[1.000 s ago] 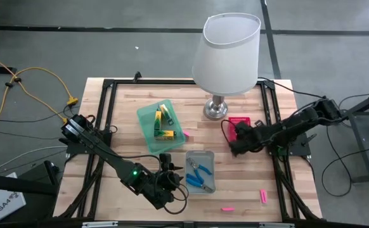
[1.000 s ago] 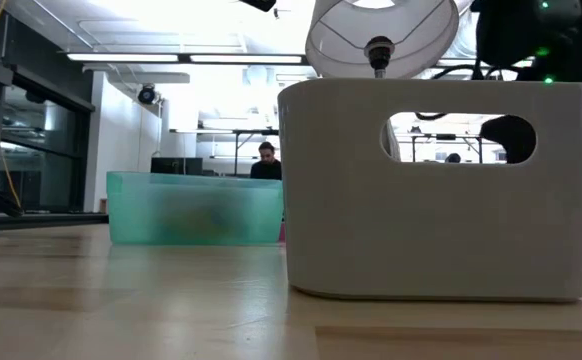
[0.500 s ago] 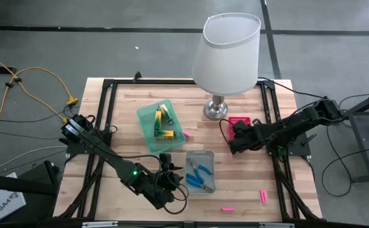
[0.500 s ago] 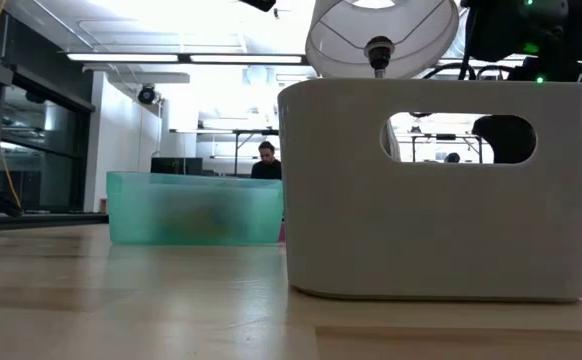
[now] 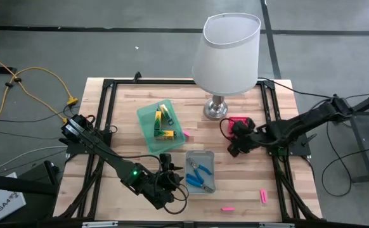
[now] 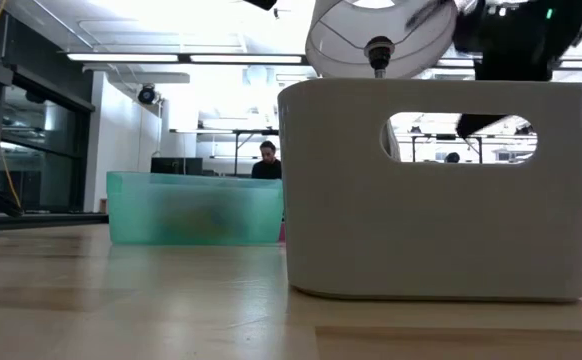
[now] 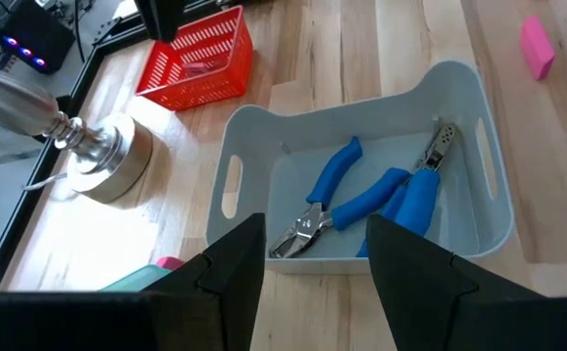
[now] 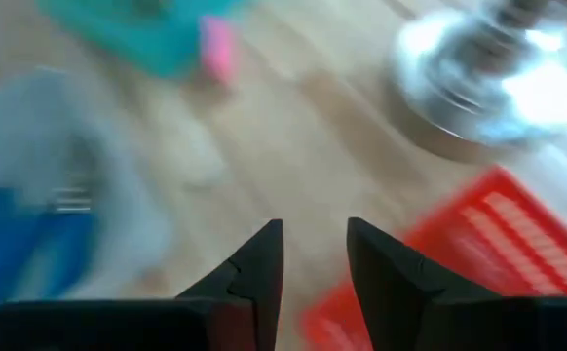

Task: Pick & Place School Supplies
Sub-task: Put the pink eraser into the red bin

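- Pink-red mesh, the small tray [image 5: 240, 120], sits just behind your right pincer [image 5: 233, 147], which hangs over bare wood beside the lamp base [image 5: 215, 109]. Its own wrist view shows the two dark fingers [image 8: 249, 278] apart with nothing between them; the tray [image 8: 478, 244] and the lamp base [image 8: 488, 58] lie just ahead of the tips.
- Your left pincer [image 5: 169, 170] rests at the near side of the table, right beside the grey tray [image 5: 200, 156]. In its wrist view the fingers [image 7: 230, 263] stand apart and empty, with the grey tray [image 7: 459, 88] directly in front of them.
- Inside that grey tray you can see the blue-handled pliers [image 7: 327, 195] and, touching them on the far side from the lamp, another blue-handled plier-like tool. From above they show as one blue cluster [image 5: 199, 175].
- Beyond the left pincer, toward the lamp, the green tray [image 5: 148, 130] holds the yellow-and-green pieces [image 5: 164, 121]. A small pink piece [image 5: 186, 133] lies on the wood just beside that tray.
- Two flat pink bars lie on the table well short of the right pincer, toward the near edge: one [image 5: 262, 196] upright along the table's depth, the other [image 5: 227, 208] lying crosswise nearer the grey tray.
- From table height you get the grey tray's wall [image 6: 441, 190], the green tray [image 6: 193, 208] behind it, the lamp and your right arm above, and a person [image 6: 267, 160] far back in the room.
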Tool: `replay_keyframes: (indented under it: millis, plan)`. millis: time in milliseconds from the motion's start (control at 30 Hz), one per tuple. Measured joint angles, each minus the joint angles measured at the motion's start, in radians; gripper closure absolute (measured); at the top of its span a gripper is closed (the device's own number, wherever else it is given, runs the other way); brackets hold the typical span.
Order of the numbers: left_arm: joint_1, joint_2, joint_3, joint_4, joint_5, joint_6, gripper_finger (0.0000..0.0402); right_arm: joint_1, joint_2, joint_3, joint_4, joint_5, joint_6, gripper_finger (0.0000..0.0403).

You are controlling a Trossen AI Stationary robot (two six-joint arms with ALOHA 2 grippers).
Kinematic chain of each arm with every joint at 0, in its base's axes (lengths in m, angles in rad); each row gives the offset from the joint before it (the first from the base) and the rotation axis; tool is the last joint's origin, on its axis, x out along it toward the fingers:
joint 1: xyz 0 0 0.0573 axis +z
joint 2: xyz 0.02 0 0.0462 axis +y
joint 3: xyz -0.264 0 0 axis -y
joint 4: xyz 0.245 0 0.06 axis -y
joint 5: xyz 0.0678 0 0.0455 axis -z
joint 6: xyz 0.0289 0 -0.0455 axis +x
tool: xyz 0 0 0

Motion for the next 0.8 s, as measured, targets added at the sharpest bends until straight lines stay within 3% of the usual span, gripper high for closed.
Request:
replay_keyframes:
  millis: [267,500,800]
  plan:
    - [0.0,0.0,0.0,0.005,0.0,-0.004,0.0231,0.145,-0.016,0.0,0.252,-0.119,-0.102,0.0298]
    - [0.0,0.0,0.0,0.009,0.005,-0.012,0.0231,0.27,0.067,0.0,0.447,-0.208,-0.121,0.0298]
    - [0.0,0.0,0.0,0.024,0.009,-0.015,0.0231,0.445,0.235,0.0,0.569,-0.229,-0.132,0.0298]
